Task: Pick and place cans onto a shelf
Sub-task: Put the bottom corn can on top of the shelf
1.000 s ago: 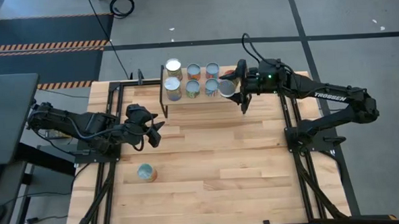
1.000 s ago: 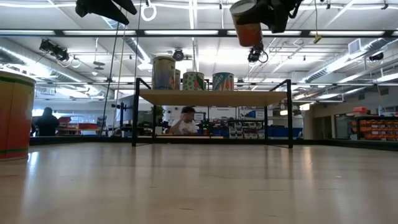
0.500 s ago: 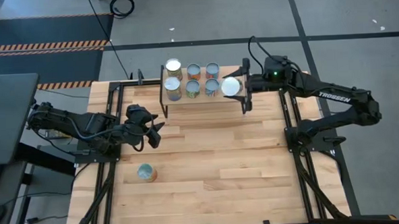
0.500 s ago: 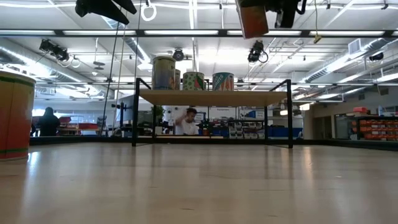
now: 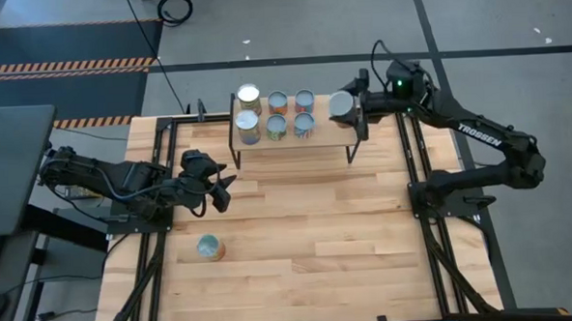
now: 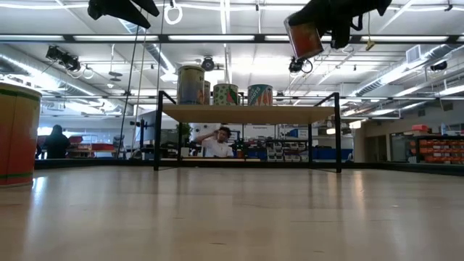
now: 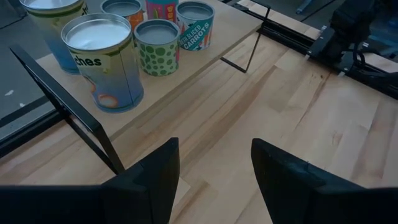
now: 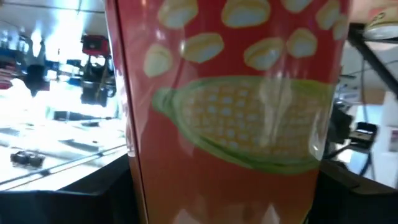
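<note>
Tabletop [image 5: 318,227]: light wood planks, framed by black rails.

Lone can [image 5: 210,247]: stands upright on the tabletop near the front left, well apart from the shelf; an orange and green label shows in the low view [image 6: 17,134], where it looms at the left edge.

Left gripper [image 5: 224,190]: hovers over the left part of the table, between the lone can and the shelf, pointing toward the shelf. Fingers [image 7: 152,180] stand apart with a clear gap, bare wood showing between them; nothing held.

Shelf [image 5: 319,136]: small light-wood board on thin black legs, at the far edge of the table. In the low view its board [image 6: 246,112] sits level above the tabletop.

Cans on the shelf: six, grouped on its left half in two rows. Two larger cans at the left end [image 5: 249,126], [image 5: 248,95]; four smaller ones beside them [image 5: 276,127], [image 5: 303,124], [image 5: 278,103], [image 5: 305,100]. The left wrist view shows a green-dotted label [image 7: 157,50] and a carrot label [image 7: 194,25].

Right gripper [image 5: 351,104]: raised above the shelf's right end, closed around a corn can [image 5: 341,104]. The can is tilted in the low view [image 6: 304,38], clear of the board. In the right wrist view its red label with a corn cob [image 8: 230,93] fills the picture.

Background: a seated person [image 6: 216,143] visible under the shelf; another figure [image 6: 55,141] at far left.
</note>
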{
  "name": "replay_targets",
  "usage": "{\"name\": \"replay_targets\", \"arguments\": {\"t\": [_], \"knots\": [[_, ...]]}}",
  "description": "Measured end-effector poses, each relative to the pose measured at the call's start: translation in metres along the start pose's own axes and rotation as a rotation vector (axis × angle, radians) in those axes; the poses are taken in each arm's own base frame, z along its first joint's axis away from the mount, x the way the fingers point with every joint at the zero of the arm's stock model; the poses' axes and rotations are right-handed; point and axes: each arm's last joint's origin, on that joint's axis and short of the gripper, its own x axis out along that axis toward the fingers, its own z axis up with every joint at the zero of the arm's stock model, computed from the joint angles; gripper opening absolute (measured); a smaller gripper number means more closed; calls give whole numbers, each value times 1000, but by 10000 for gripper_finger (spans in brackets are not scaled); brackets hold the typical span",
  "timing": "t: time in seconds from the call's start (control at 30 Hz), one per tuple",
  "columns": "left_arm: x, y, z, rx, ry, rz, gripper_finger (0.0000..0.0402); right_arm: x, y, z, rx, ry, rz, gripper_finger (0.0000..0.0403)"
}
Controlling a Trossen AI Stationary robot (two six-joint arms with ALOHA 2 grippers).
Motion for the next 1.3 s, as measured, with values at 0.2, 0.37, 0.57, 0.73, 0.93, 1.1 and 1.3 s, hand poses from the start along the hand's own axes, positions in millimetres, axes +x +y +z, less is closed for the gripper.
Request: {"name": "replay_targets", "arguments": {"t": [0.2,0.37,0.57,0.73,0.93,1.1,1.3], "knots": [[0,0,0,0,0,0,204,-10,19,0,1,44,66,308],[0,0,0,0,0,0,204,-14,27,4,166,41,82,308],[0,0,0,0,0,0,204,1,44,17,223,16,69,308],[0,0,0,1,0,0,204,23,60,30,292,20,58,308],[0,0,0,0,0,0,204,34,81,45,357,23,108,309],[0,0,0,0,0,0,204,27,90,61,394,-7,154,312],[0,0,0,0,0,0,204,23,96,92,365,54,164,312]]}}
